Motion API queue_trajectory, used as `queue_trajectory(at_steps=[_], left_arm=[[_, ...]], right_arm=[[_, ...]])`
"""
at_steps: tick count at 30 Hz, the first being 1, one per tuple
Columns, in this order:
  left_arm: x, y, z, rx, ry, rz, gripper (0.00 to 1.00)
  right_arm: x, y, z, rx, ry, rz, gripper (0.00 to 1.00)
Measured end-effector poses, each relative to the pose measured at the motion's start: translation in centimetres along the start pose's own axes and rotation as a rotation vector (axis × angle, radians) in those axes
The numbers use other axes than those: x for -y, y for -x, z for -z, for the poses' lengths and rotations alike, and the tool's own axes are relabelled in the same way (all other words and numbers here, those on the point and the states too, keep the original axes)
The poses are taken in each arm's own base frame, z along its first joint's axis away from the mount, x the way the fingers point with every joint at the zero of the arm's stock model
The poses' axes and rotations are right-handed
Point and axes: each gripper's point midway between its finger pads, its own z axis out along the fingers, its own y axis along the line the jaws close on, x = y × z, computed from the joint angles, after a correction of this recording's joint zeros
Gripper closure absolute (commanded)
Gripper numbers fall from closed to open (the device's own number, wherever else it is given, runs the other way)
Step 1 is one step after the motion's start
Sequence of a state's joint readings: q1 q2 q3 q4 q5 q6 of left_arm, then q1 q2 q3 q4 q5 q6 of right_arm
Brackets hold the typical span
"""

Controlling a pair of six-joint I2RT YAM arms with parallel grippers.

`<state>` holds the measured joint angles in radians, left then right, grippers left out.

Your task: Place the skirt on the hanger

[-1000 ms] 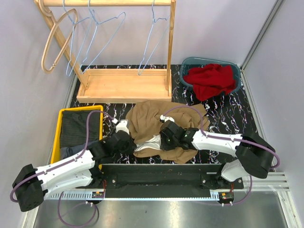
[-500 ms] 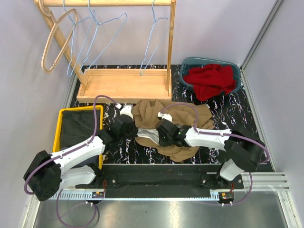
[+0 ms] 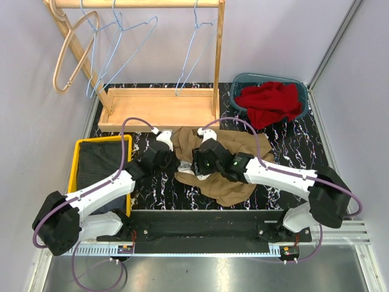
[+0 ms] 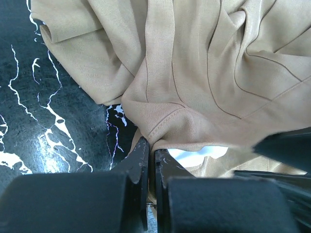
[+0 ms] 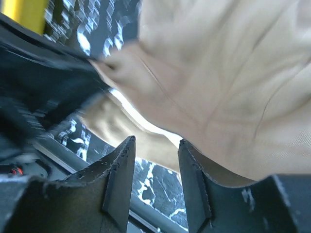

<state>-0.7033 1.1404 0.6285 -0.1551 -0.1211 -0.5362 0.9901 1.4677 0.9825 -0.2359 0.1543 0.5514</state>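
Observation:
The tan skirt [image 3: 228, 164] lies crumpled on the black marbled table, its white lining showing at the left edge. My left gripper [image 3: 175, 163] is shut on the skirt's left hem, with the fabric pinched between the jaws in the left wrist view [image 4: 151, 146]. My right gripper [image 3: 199, 165] sits right beside it over the same edge, jaws open in the right wrist view [image 5: 155, 145], with the skirt [image 5: 218, 73] draped past its right finger. Blue wire hangers [image 3: 194, 52] and a wooden hanger [image 3: 68, 55] hang on the wooden rack behind.
The rack's wooden base tray [image 3: 158, 109] stands just behind the skirt. A teal basin [image 3: 240, 82] with a red cloth [image 3: 270, 102] is at the back right. A yellow bin [image 3: 78, 146] with dark clothes is at the left.
Both grippers have moved away from the near edge towards the rack, the left one carrying the skirt's hem. The skirt has bunched up farther back.

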Motion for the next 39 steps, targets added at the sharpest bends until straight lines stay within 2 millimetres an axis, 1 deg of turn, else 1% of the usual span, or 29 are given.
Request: queue_trajectory(at_steps=[3,6,8,12,15,18,21,25,27,31,34,35,36,37,39], left_arm=[[0.1,-0.1,0.0,-0.006,-0.011,-0.007,1.00],[0.5,-0.3,0.1,-0.019,-0.034,-0.016,1.00],[0.8,-0.5,0.1,-0.028,-0.052,-0.023,1.00],[1.6,-0.8,0.3,-0.047,-0.103,-0.041,1.00],[2.1,-1.1,0.4,-0.063,-0.136,-0.060,1.00],[2.3,-1.5,0.5,-0.077,-0.158,-0.077,1.00],[2.0,-2.3,0.4,-0.095,-0.163,-0.088,1.00],[2.0,-2.7,0.1,-0.097,-0.171,-0.089,1.00],[2.0,-2.6,-0.1,-0.092,-0.179,-0.083,1.00],[1.9,-2.5,-0.5,-0.092,-0.193,-0.059,1.00],[1.7,-2.7,-0.8,-0.104,-0.188,-0.047,1.00],[1.6,-2.8,-0.9,-0.108,-0.185,-0.047,0.96],[1.5,-3.0,-0.9,-0.114,-0.181,-0.046,0.88],[1.4,-3.0,-0.9,-0.115,-0.177,-0.046,0.71],[1.2,-3.1,-0.9,-0.120,-0.165,-0.047,0.33]], right_arm=[[-0.4,1.9,0.5,0.055,-0.001,0.016,0.52],[0.3,2.3,0.2,0.076,-0.040,0.035,0.55],[0.9,2.1,-0.5,0.069,-0.070,0.046,0.56],[2.7,0.7,-2.6,0.021,-0.134,0.062,0.57],[3.8,0.3,-3.5,0.003,-0.168,0.067,0.61],[4.8,0.6,-3.8,0.004,-0.188,0.062,0.65],[5.9,1.7,-4.3,0.016,-0.206,0.047,0.67],[6.1,2.9,-5.4,0.024,-0.195,0.051,0.71],[6.1,3.0,-6.0,0.020,-0.195,0.063,0.72],[6.3,2.3,-7.5,-0.010,-0.193,0.082,0.74],[6.5,1.7,-8.0,-0.028,-0.193,0.084,0.73],[6.5,1.7,-8.0,-0.029,-0.192,0.085,0.68],[6.5,1.8,-8.0,-0.029,-0.191,0.085,0.66],[6.6,1.9,-8.0,-0.026,-0.191,0.087,0.64],[6.7,2.3,-7.7,-0.022,-0.195,0.094,0.52]])
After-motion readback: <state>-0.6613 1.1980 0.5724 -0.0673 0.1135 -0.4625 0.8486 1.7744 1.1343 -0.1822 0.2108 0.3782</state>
